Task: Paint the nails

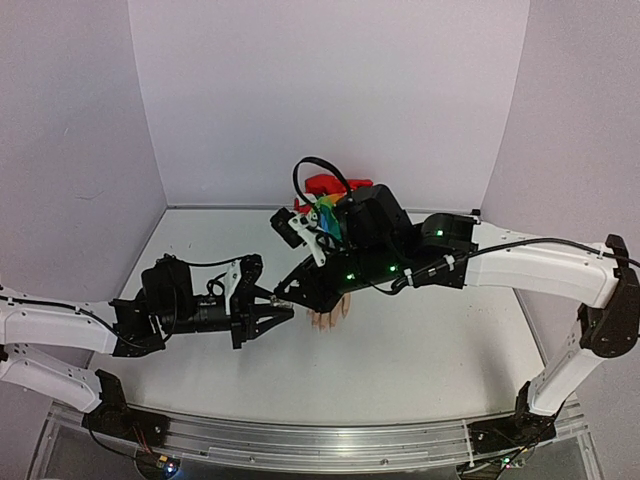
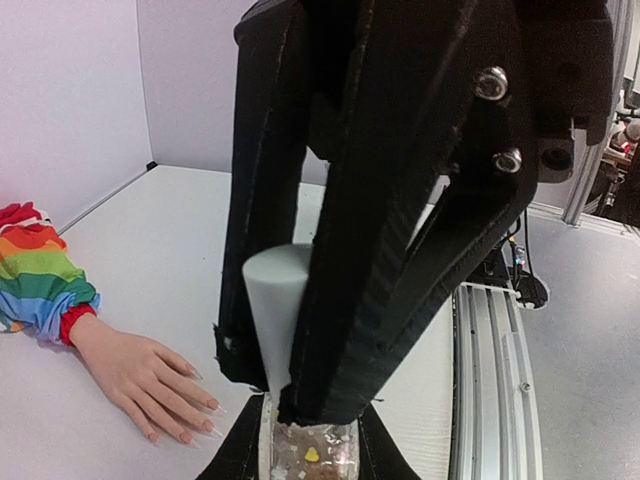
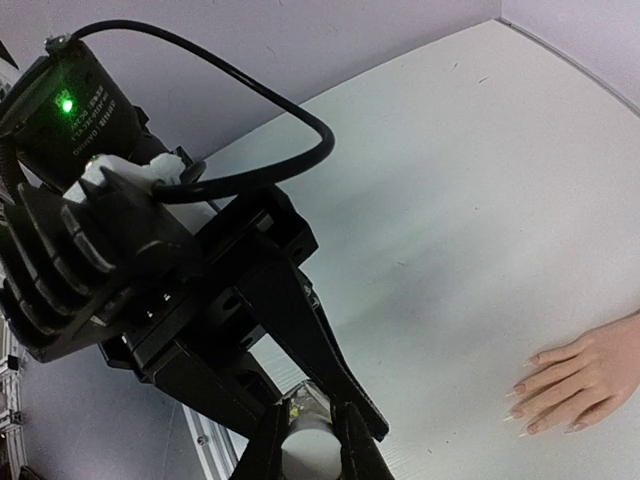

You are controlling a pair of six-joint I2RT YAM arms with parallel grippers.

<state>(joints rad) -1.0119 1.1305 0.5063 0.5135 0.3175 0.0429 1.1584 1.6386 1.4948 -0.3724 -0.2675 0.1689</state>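
Observation:
The fake hand (image 1: 328, 319) lies palm down mid-table, and its rainbow sleeve (image 1: 329, 216) is partly hidden under my right arm. Its nails (image 2: 205, 405) show in the left wrist view, and the hand also shows in the right wrist view (image 3: 580, 385). My left gripper (image 2: 308, 440) is shut on a small clear glitter bottle (image 2: 312, 460), held above the table left of the hand. My right gripper (image 3: 310, 445) is shut on the bottle's white cap (image 3: 308, 458). The cap also shows in the left wrist view (image 2: 275, 310). The two grippers meet tip to tip (image 1: 284, 303).
A red object (image 1: 325, 184) sits behind the sleeve at the back. Pale walls enclose the table on three sides. An aluminium rail (image 1: 330, 440) runs along the near edge.

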